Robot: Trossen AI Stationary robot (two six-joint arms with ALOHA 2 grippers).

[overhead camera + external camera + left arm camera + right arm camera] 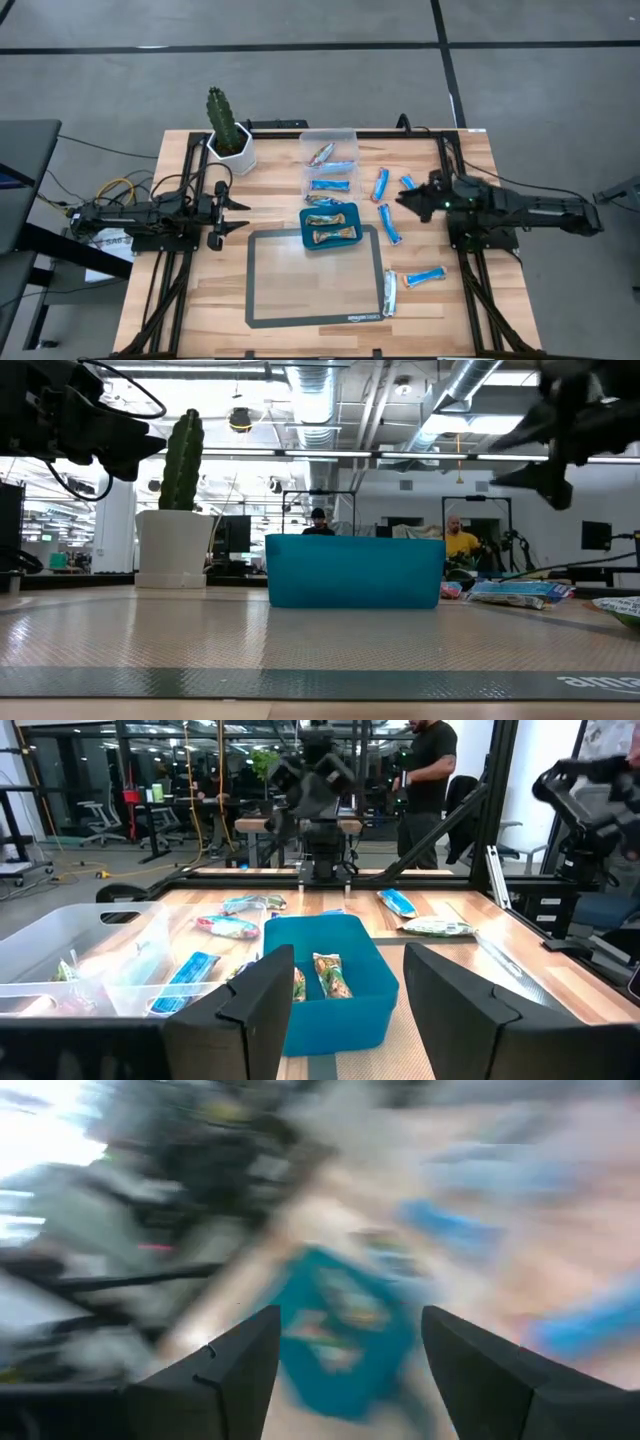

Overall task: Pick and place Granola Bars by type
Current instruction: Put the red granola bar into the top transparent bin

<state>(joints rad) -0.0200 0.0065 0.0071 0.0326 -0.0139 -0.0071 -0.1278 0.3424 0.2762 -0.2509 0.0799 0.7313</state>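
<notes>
Granola Bars (pixel 390 224) lie scattered on the table's right half, some already sorted into containers.

Two tan bars (pixel 331 220) sit in the teal tray (pixel 309 241) at the table's middle; blue bars (pixel 329 184) and a multicoloured one rest in the clear bin (pixel 330 135) toward the far edge. More blue bars lie loose near the right edge. The right gripper (pixel 408 199) hangs over them with fingers spread and empty. The left gripper (pixel 238 214), fingers also spread, waits near the left edge beside the cactus pot (pixel 232 150).
</notes>
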